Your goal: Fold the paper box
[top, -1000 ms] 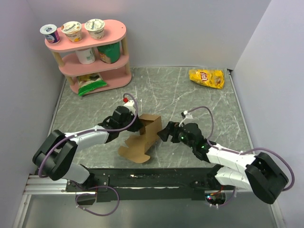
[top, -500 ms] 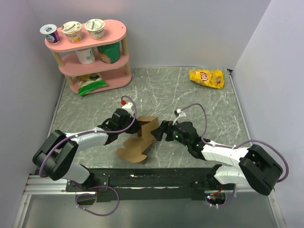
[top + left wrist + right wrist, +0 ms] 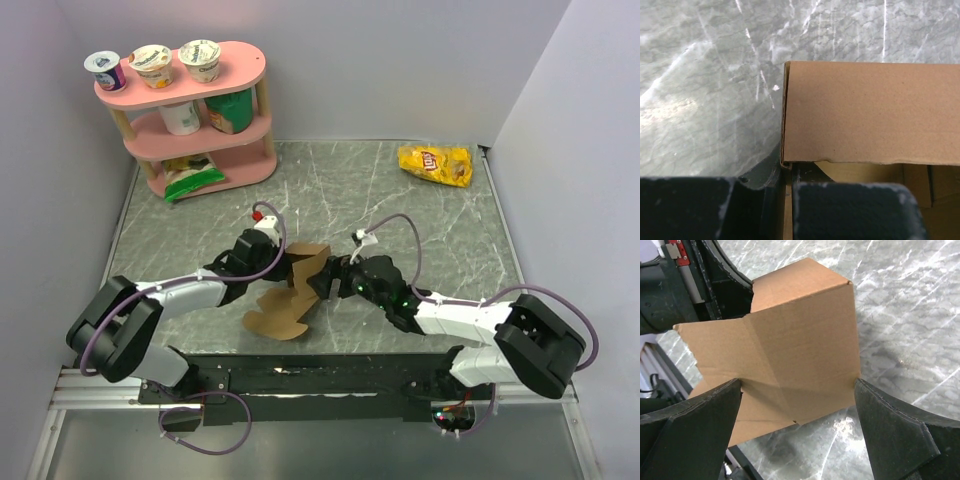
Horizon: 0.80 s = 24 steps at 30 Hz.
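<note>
Brown cardboard paper box, partly folded: sits mid-tabletop between both tools. Pinched by its left wall in the almost closed left tool. Right panel framed by the wide-spread right tool, one finger at each side edge, not clamped.

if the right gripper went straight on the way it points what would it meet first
The paper box: its folded wall fills the gap between the open fingers of the right gripper, seemingly almost touching.
</note>
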### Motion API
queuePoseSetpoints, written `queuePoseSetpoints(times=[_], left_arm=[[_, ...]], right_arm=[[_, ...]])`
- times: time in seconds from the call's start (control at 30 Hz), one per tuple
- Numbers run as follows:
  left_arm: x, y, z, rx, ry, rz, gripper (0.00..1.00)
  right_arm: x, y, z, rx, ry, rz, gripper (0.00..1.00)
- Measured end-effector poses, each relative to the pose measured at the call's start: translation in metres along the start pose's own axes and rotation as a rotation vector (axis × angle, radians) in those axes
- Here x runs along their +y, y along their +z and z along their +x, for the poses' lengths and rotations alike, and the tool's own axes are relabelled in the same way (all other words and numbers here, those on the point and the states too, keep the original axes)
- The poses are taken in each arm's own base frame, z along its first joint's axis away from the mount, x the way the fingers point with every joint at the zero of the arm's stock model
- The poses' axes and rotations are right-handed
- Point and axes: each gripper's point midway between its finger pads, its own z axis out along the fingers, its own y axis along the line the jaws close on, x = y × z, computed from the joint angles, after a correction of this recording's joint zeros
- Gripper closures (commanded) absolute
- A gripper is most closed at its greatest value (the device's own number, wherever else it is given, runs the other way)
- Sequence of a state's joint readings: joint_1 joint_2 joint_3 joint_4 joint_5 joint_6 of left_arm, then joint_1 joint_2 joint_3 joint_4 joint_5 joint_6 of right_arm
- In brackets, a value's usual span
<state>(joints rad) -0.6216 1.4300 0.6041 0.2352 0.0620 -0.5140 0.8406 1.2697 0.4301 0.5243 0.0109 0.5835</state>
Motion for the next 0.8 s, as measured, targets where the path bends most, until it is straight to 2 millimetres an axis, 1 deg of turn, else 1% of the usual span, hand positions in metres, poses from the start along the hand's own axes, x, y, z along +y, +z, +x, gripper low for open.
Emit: queuePoseSetpoints(times=[0.17,0.37,0.53,0.6,0.63,0.67,0.73,0.77,0.8], left_arm=[[0.003,-0.004,0.001,-0.015,0.015,-0.043,0.94],[0.002,-0.009,0.004,-0.033,0.031,-0.074,0.94],[0.001,-0.014,0.006,-0.043,0.034,-0.075,0.94],[-0.002,-0.015,0.007,-0.038,0.028,-0.063,0.94],[-0.007,-0.016,0.009,-0.036,0.026,-0.048,0.94],[-0.011,-0.017,0.009,-0.033,0.027,-0.031,0.94],[-0.019,-0.020,0.011,-0.030,0.030,-0.005,0.94],[-0.021,-0.020,0.011,-0.029,0.031,0.001,0.94],[-0.022,-0.020,0.011,-0.029,0.031,0.001,0.94]], right_arm=[[0.003,0.007,0.000,0.000,-0.040,0.041,0.00],[-0.005,0.013,0.003,0.001,-0.053,0.117,0.00],[-0.012,0.018,0.004,0.000,-0.045,0.167,0.03],[-0.018,0.021,0.007,0.004,-0.045,0.196,0.05],[-0.022,0.021,0.009,0.007,-0.048,0.214,0.07],[-0.027,0.022,0.012,0.013,-0.052,0.236,0.12],[-0.035,0.022,0.016,0.021,-0.060,0.268,0.15],[-0.038,0.023,0.017,0.024,-0.063,0.284,0.21],[-0.039,0.023,0.018,0.023,-0.066,0.291,0.25]])
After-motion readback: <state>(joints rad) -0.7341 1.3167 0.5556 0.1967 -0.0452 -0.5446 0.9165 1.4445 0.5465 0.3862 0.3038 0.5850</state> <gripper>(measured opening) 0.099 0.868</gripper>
